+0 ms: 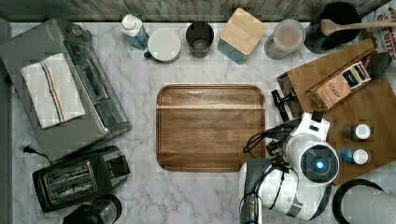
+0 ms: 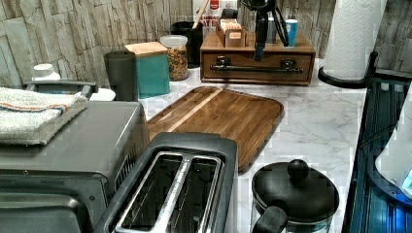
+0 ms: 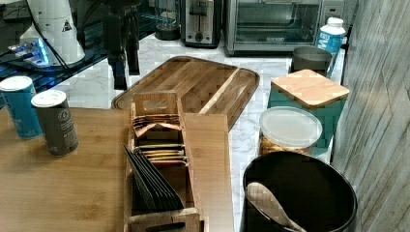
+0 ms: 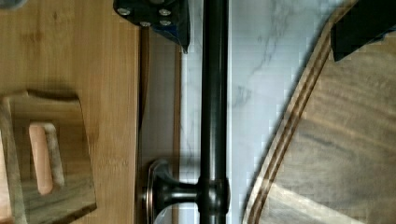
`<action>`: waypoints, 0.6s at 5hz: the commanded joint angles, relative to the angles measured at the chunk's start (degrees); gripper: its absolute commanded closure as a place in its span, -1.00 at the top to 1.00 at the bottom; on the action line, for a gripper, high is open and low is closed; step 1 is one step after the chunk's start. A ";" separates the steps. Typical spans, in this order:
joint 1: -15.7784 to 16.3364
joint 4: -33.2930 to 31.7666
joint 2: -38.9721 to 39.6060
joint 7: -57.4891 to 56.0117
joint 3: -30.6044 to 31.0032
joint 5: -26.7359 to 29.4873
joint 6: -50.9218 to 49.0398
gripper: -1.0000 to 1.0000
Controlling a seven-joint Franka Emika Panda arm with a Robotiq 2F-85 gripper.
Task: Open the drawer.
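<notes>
In the top view, the arm's tool [image 1: 281,103] hangs at about 3 o'clock, between the serving tray [image 1: 211,127] and the wooden stand [image 1: 373,109] that carries the tea box [image 1: 332,92].

In the left view the drawer [image 2: 257,67] sits at 12 o'clock on the marble tabletop [image 2: 316,126], apparently shut flush in its stand, its black bar handle [image 2: 256,70] running across the front panel. The tool hangs just above and in front of that bar.

In the right view the tool [image 3: 123,77] stands at 10 o'clock, off the stand's front edge.

In the wrist view the handle runs straight through the frame with one finger [image 4: 161,14] toward the drawer front and the other finger [image 4: 362,21] over the tray: the jaws are spread, straddling the bar without touching it.

The step in hand looks like the approach. Next it likely calls for lowering, pinching the bar, then pulling toward the tray.
</notes>
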 commanded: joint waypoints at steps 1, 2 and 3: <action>-0.28 3.49 9.39 -5.22 -0.16 7.12 5.95 1.00; -0.03 2.90 10.02 -2.82 -0.30 5.39 8.33 1.00; 0.02 3.95 11.04 -3.45 0.18 6.20 7.26 1.00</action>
